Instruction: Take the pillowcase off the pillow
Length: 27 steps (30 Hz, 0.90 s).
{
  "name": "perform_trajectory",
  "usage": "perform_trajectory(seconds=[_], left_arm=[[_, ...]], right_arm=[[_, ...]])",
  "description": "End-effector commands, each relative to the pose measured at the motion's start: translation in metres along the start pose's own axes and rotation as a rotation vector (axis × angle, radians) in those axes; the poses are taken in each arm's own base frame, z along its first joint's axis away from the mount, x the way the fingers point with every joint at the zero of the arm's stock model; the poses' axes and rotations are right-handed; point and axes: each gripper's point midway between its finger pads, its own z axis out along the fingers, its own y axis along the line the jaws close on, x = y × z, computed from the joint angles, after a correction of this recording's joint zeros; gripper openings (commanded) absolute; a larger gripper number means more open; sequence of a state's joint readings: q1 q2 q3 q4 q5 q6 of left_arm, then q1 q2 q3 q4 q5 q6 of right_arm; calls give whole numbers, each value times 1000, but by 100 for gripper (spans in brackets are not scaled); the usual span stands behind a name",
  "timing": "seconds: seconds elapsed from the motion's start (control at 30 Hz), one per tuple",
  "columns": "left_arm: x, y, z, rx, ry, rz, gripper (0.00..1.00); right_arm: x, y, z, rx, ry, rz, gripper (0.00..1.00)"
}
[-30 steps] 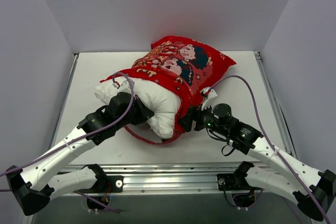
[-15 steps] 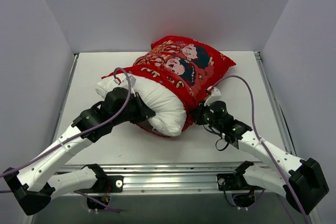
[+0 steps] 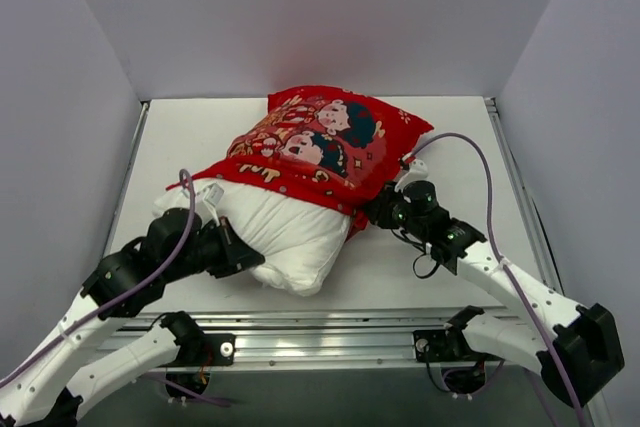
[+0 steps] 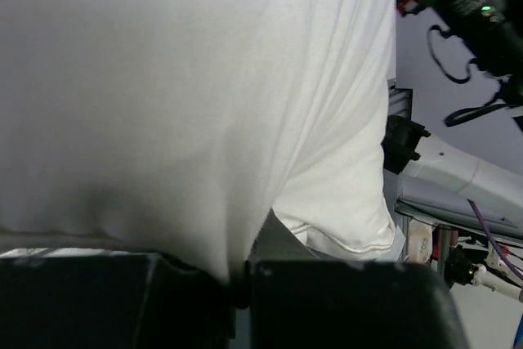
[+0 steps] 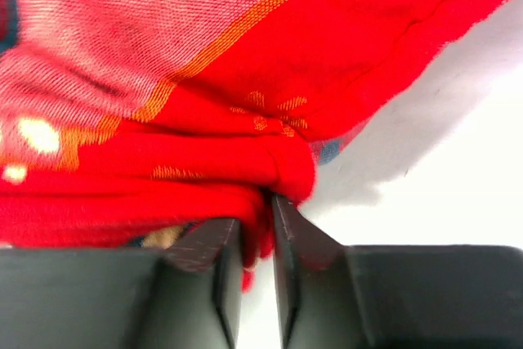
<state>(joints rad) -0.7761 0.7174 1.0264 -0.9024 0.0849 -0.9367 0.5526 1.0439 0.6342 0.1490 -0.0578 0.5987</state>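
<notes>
Progress: We judge the job about half done. The near end of the pillow (image 3: 290,237) bulges bare out of the pillowcase (image 3: 320,142), whose open mouth crosses the cushion's middle.
Left to do: The far end of the pillow sits inside the red cover, so the two have yet to be drawn fully apart.
Where things lie: Both rest mid-surface (image 3: 450,157), slanting from far right to near left. The covered end points toward the back wall and the bare end toward the left arm.
Left pincer (image 4: 241,271): Clenched on a pinch of white pillow cloth. The jaws are almost together, and creases run down into the grip.
Right pincer (image 5: 257,234): Nearly closed, with only a narrow gap. It clamps a bunched fold of the pillowcase's red hem at its near right corner, well above the surface.
Next, as we judge it: The two grips need to pull in opposite directions.
Risk: Both holds are thin folds, and either could slip.
</notes>
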Motion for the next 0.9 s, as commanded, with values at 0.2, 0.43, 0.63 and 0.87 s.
perform_trajectory(seconds=[0.2, 0.43, 0.63, 0.87], left_arm=[[46, 65, -8, -65, 6, -166, 93], [-4, 73, -27, -272, -148, -24, 94], [-29, 62, -17, -308, -196, 31, 94], [-37, 77, 3, -375, -210, 85, 94]], right_arm=[[-25, 96, -66, -297, 8, -318, 54], [-31, 152, -47, -416, 55, -437, 71], [-21, 161, 16, -308, 142, -593, 78], [1, 126, 68, -111, 150, -667, 67]])
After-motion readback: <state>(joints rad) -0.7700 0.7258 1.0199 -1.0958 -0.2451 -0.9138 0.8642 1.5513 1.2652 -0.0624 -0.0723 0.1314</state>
